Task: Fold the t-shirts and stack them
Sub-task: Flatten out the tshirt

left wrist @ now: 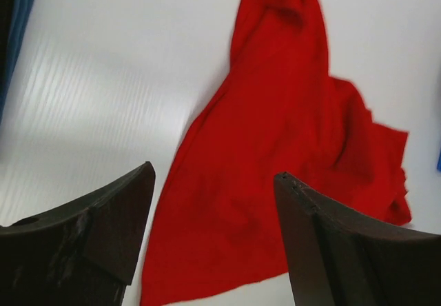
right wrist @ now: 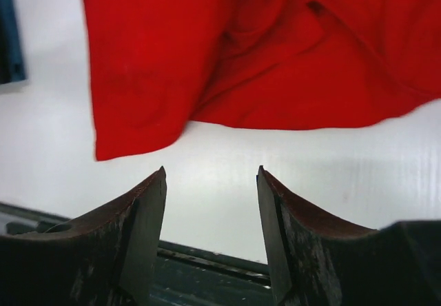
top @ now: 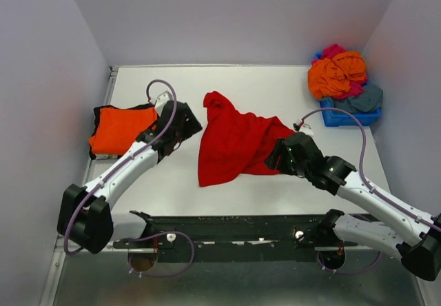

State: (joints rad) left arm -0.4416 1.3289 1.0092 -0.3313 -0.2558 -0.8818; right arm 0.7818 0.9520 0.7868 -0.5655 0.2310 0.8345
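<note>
Red t-shirt (top: 234, 144) loose mid-table, my fingers empty!

One orange t-shirt (top: 122, 128) sits folded on a black t-shirt (top: 97, 118) at the left, so the stack's begun. The red one sprawls rumpled and unfolded, and more are heaped (top: 337, 75) in the blue bin (top: 351, 118). My left gripper (left wrist: 213, 175) and right gripper (right wrist: 210, 171) both gape wide beside the red cloth, nothing between the fingers.

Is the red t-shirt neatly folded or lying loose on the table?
Loose, not folded: the red t-shirt lies rumpled on the table, with wrinkles and a ragged outline, no squared edges.
</note>
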